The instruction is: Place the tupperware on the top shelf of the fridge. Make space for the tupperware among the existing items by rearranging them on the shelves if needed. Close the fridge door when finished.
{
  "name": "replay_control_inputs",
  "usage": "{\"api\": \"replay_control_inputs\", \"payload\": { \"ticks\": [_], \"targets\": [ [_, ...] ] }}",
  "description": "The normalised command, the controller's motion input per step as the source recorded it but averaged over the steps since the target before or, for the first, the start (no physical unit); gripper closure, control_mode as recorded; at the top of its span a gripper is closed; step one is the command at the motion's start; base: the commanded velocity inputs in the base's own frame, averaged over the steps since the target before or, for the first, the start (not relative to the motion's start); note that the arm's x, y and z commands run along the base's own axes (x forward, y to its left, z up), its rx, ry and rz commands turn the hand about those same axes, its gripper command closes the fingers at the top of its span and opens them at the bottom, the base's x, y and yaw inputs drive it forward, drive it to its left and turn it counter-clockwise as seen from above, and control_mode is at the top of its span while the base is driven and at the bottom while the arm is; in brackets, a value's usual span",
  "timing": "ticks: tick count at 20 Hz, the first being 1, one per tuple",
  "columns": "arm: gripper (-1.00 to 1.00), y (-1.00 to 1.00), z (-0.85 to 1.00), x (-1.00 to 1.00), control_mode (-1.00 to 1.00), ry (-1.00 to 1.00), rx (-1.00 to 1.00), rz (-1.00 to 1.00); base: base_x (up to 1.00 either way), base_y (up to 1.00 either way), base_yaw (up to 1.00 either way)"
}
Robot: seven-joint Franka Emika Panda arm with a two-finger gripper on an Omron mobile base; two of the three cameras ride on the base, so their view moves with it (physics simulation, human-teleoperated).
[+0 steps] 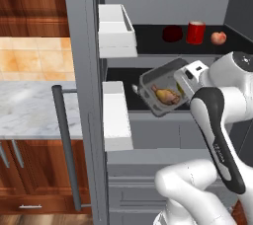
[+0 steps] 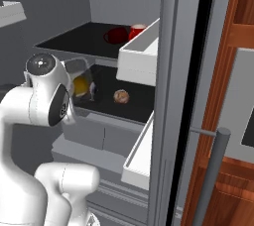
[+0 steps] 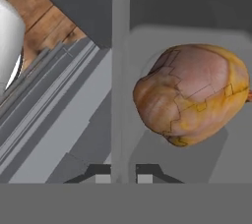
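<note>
My gripper (image 1: 181,85) is shut on the rim of the tupperware (image 1: 162,93), a shallow grey tub with roast chicken, held tilted in front of the lower shelf (image 1: 121,77) of the open fridge (image 1: 81,46). In the hand view the tub's rim (image 3: 122,95) runs between the finger tips of the gripper (image 3: 123,176), with the chicken (image 3: 192,93) to the right. On the top shelf (image 1: 148,39) stand a dark red round item (image 1: 172,33), a red can (image 1: 195,32) and an apple (image 1: 218,37). A brown lump (image 2: 121,96) lies on the lower shelf (image 2: 136,108).
White door bins (image 1: 116,31) hang on the open left door, one above another (image 1: 116,115). The right door's bins (image 2: 141,54) jut in beside the shelves. A marble counter (image 1: 29,105) over wooden cabinets lies to the left. Fridge drawers (image 1: 148,194) sit below.
</note>
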Motion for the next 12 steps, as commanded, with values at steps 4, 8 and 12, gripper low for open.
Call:
{"api": "replay_control_inputs", "payload": {
  "ticks": [4,8,12],
  "targets": [
    [1.00,-0.03,0.64,0.00,-1.00,-0.03,0.00,0.00,0.00,0.00,0.00],
    [1.00,0.00,0.40,0.00,-1.00,-0.14,0.00,0.00,0.00,0.00,0.00],
    [1.00,0.00,0.31,0.00,-1.00,-0.18,0.00,0.00,0.00,0.00,0.00]
  ]
}}
